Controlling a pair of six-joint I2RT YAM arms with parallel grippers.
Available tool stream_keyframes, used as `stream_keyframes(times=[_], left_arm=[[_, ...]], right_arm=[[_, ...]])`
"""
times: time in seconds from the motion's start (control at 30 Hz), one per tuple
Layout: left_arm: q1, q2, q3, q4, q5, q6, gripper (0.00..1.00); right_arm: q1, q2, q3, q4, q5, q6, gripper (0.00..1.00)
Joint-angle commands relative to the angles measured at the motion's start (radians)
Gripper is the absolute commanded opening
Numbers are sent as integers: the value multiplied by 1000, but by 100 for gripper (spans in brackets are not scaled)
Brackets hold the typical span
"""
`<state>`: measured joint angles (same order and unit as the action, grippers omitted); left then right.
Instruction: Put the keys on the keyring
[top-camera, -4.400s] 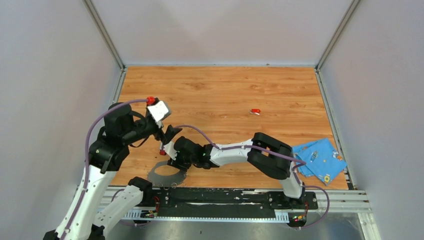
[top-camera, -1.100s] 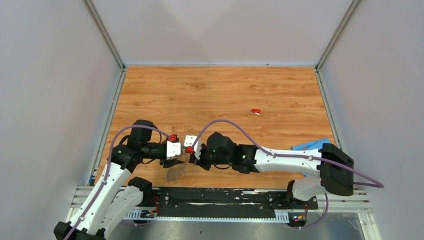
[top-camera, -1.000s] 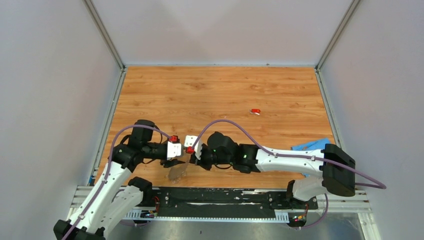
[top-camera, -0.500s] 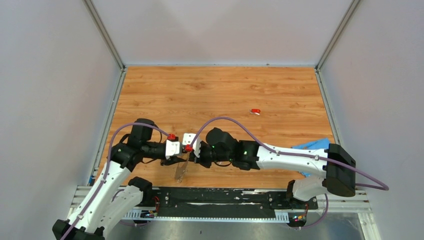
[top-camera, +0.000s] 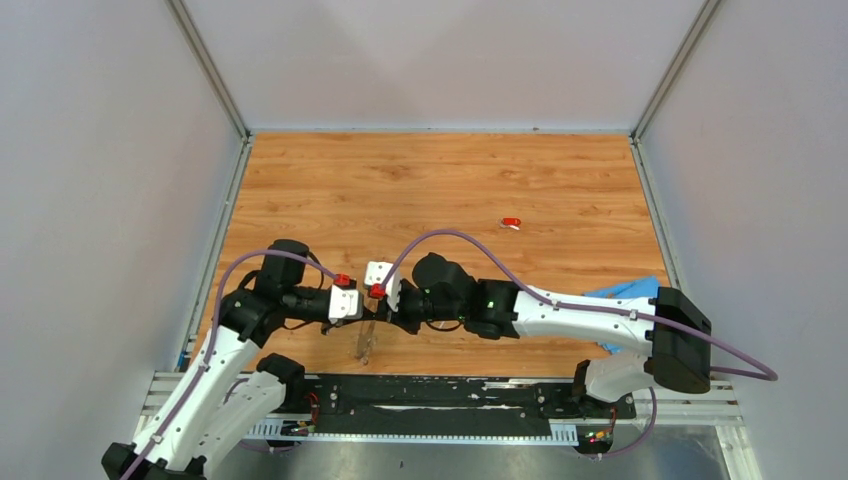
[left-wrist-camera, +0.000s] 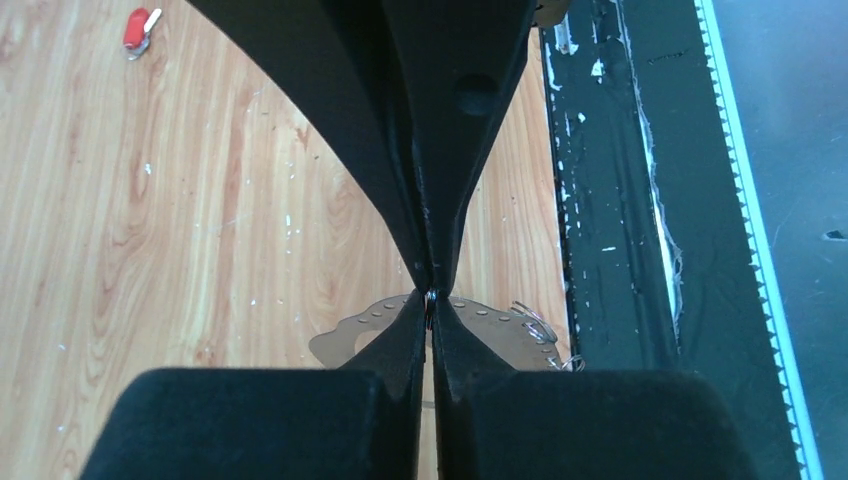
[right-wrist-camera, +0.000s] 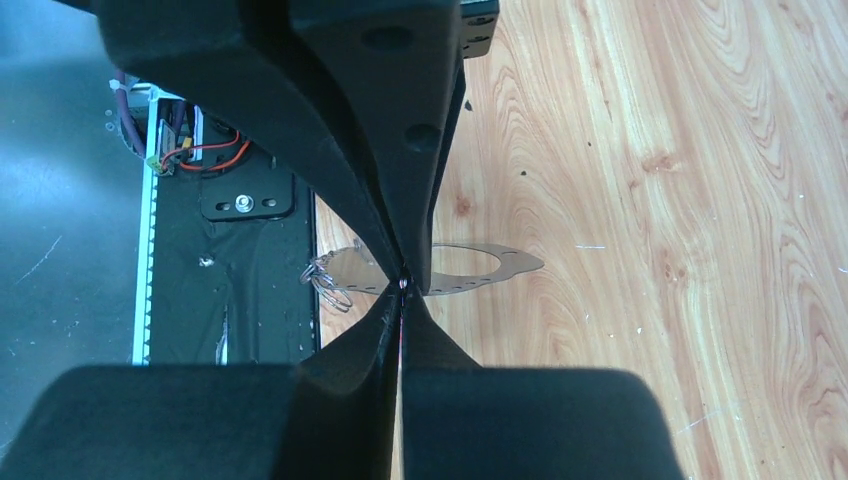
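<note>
— lifted the keyring (top-camera: 364, 340) off the wood (top-camera: 450, 180)?
— yes. lay flat before, hangs edge-on now, tilted further in the last second.
— and brought the left gripper (top-camera: 356, 320) down from up high?
— down, tip to tip with the right gripper (top-camera: 380, 318).

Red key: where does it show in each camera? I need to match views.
Top external: the red key lies on the table, right of centre.
Left wrist: red key, top left corner.
Right wrist: not in it.
Shared landmark: the black base rail at the table's near edge: right side in left wrist, left side in right wrist.
</note>
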<state>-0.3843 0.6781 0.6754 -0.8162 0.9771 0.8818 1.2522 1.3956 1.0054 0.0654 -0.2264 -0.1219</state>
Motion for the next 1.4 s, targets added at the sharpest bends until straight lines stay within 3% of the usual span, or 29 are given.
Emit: stream_keyframes(times=[0.0, 0.1, 0.27, 0.43, 0.77, 1.37], left_arm=[[-18, -26, 36, 12, 26, 58, 0], [-18, -26, 56, 13, 44, 56, 0], [-18, -33, 116, 15, 79, 84, 0], [-18, -79, 176, 15, 172, 189, 0], [-18, -106, 248, 17, 272, 366, 0], [-18, -37, 371, 22, 365, 226, 0]], right_arm=[[-10, -24, 15, 90, -11, 44, 0], [-9, -43, 7, 94, -31, 54, 0], [-10, -169, -67, 164, -23, 57, 31], [-11, -327, -157, 249, -3, -16, 46], [-11, -428, -138, 215, -82, -162, 41], [5, -375, -80, 263, -159, -249, 36]])
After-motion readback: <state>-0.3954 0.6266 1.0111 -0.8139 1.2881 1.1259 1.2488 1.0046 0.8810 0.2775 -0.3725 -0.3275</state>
